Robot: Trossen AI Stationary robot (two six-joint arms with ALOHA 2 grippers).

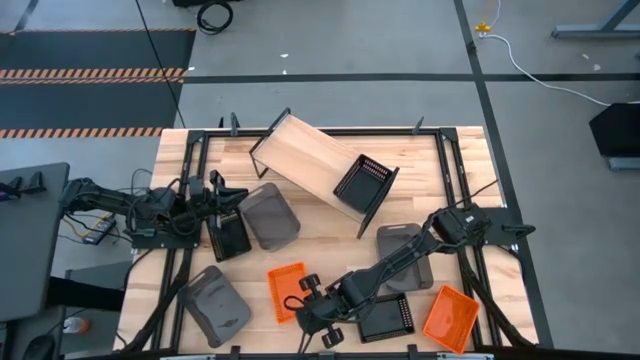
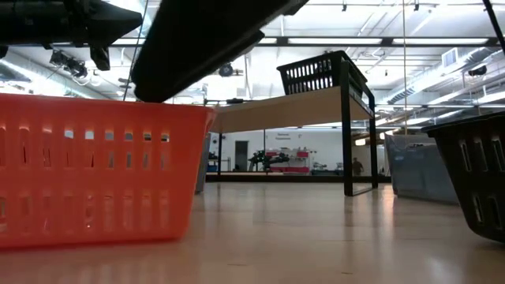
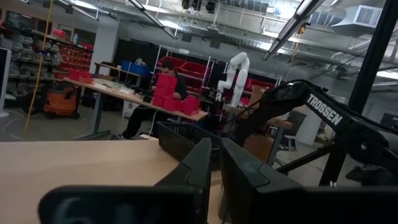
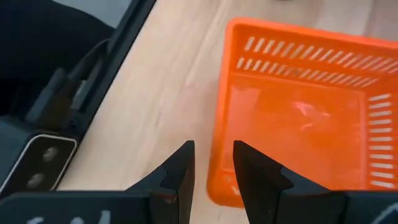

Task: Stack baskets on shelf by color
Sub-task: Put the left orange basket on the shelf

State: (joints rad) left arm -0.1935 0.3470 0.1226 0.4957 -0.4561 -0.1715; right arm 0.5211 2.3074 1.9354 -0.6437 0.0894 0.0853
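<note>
The shelf (image 1: 305, 158) lies askew at the table's far middle, and one black basket (image 1: 362, 184) stands on its right end (image 2: 316, 72). My left gripper (image 1: 224, 196) hovers shut at the left, above a black basket (image 1: 229, 236) and beside a grey basket (image 1: 268, 215). My right gripper (image 1: 312, 308), narrowly open, hangs over the near right corner of an orange basket (image 1: 286, 290); its fingers (image 4: 180, 168) point down astride the rim (image 4: 219, 155). Another grey basket (image 1: 214, 303) sits near left. A third grey basket (image 1: 404, 256) lies under my right arm.
A black basket (image 1: 386, 318) and a second orange basket (image 1: 450, 318) rest at the near right edge. Black frame rails (image 1: 452, 170) run across the table. A person sits at a bench (image 3: 166, 87) in the room beyond. Bare wood (image 1: 330, 235) lies mid-table.
</note>
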